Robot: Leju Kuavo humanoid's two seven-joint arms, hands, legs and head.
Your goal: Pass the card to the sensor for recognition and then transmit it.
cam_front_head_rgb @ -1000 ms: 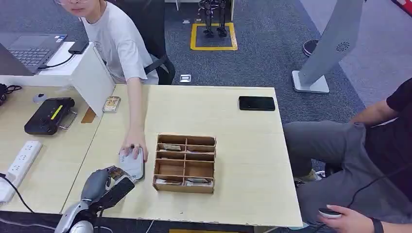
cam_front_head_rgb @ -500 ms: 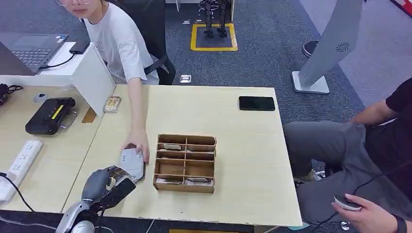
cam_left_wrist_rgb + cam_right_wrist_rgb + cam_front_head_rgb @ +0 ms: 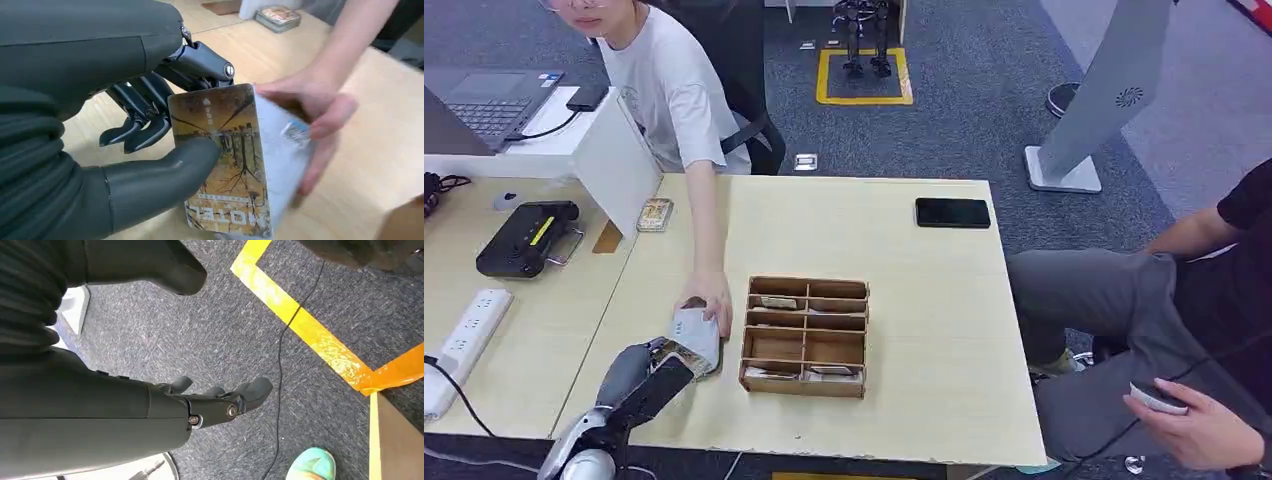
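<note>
The left hand is reaching in over the bench's near edge, close to the near left corner, and is holding the card. In the left wrist view the thumb is pressing on the card's printed face while the darker fingers are sitting behind it. The card is lying against the grey sensor, which a person's hand is gripping from the far side; in the wrist view that hand is wrapping the sensor's edge just beside the card.

Immediately right of the sensor a wooden tray of compartments is standing near the middle of the near half of the bench, leaving only a narrow gap between the two. Some compartments are holding cards; I cannot tell how many. A wide stretch of bare top is lying between the tray and the right edge, and between the tray and the far edge. A black phone is lying near the far right corner, well apart from the tray. A small stack of cards is sitting at the far left corner.

The right hand is hanging over grey carpet with its fingers loosely apart, holding nothing; yellow tape is crossing the floor beyond it.

A second person is sitting past the right edge.
</note>
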